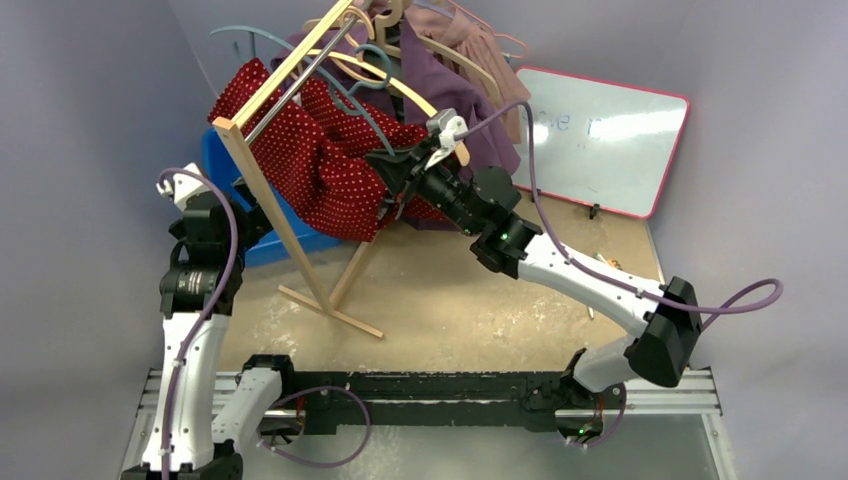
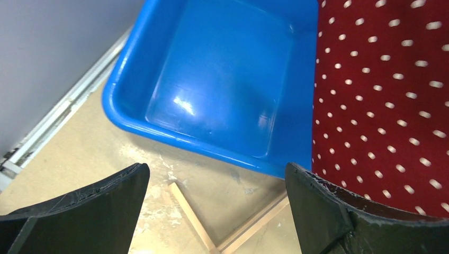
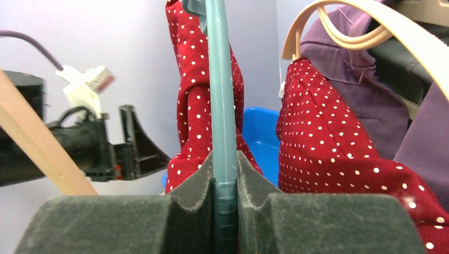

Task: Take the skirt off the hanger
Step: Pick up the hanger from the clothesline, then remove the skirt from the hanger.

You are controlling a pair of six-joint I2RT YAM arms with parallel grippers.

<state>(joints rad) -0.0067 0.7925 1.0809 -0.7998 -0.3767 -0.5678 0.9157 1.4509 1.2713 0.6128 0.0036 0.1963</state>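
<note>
The red skirt point(image 1: 320, 150) with white dots hangs from a teal hanger point(image 3: 221, 106) held off the rail of the wooden rack point(image 1: 265, 190). My right gripper point(image 3: 226, 164) is shut on the hanger's bar, with folds of the skirt point(image 3: 328, 137) on either side of it. In the top view that gripper point(image 1: 388, 172) reaches into the cloth from the right. My left gripper point(image 2: 217, 180) stands open and holds nothing. It hovers over the table beside the rack's foot, with the skirt point(image 2: 381, 95) just off its right finger. Seen from above, the left gripper point(image 1: 258, 212) sits low, left of the skirt.
A blue bin point(image 2: 222, 79) stands on the table behind the rack, under the skirt. Purple and pink garments point(image 1: 450, 70) hang on wooden hangers further along the rail. A whiteboard point(image 1: 605, 140) leans at the back right. The rack's wooden feet point(image 1: 330, 310) cross the table.
</note>
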